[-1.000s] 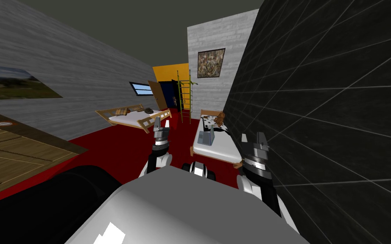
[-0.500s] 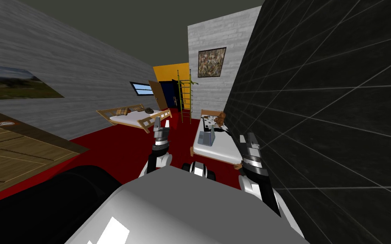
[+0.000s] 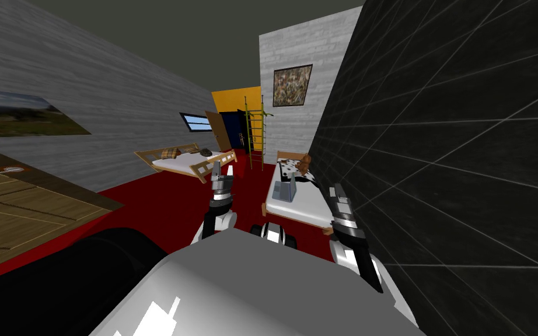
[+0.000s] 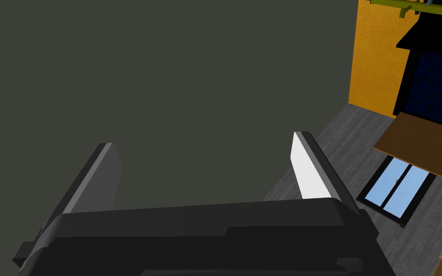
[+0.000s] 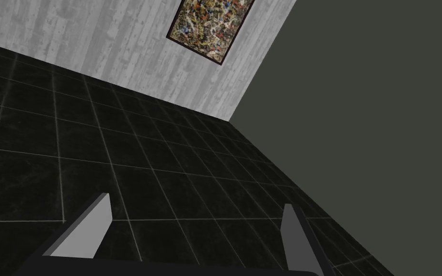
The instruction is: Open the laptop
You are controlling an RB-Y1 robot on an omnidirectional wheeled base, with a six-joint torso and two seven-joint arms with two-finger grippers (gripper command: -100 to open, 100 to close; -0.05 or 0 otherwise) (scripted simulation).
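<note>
A grey laptop (image 3: 286, 189) lies on the white mattress of the near bed (image 3: 297, 211), some way ahead of me, with one panel standing up from the other. My left gripper (image 3: 222, 169) is raised over the red floor, left of that bed, and its fingers (image 4: 306, 167) stand open with nothing between them. My right gripper (image 3: 336, 192) is held up beside the bed's right edge, close to the dark tiled wall (image 3: 466, 175). Its fingers (image 5: 90, 225) are open and empty too. Both grippers are well short of the laptop.
A second wooden bed (image 3: 186, 158) stands at the back left, across the red floor (image 3: 163, 204). A green ladder frame (image 3: 254, 134) and an open brown door (image 3: 218, 129) lie beyond. A wooden surface (image 3: 23, 210) sits at my left, a dark rounded shape (image 3: 58, 280) below it.
My right hand has turned on its wrist and sunk slightly, so it looks narrower now. The left arm has held still, and the head view has crept a little.
</note>
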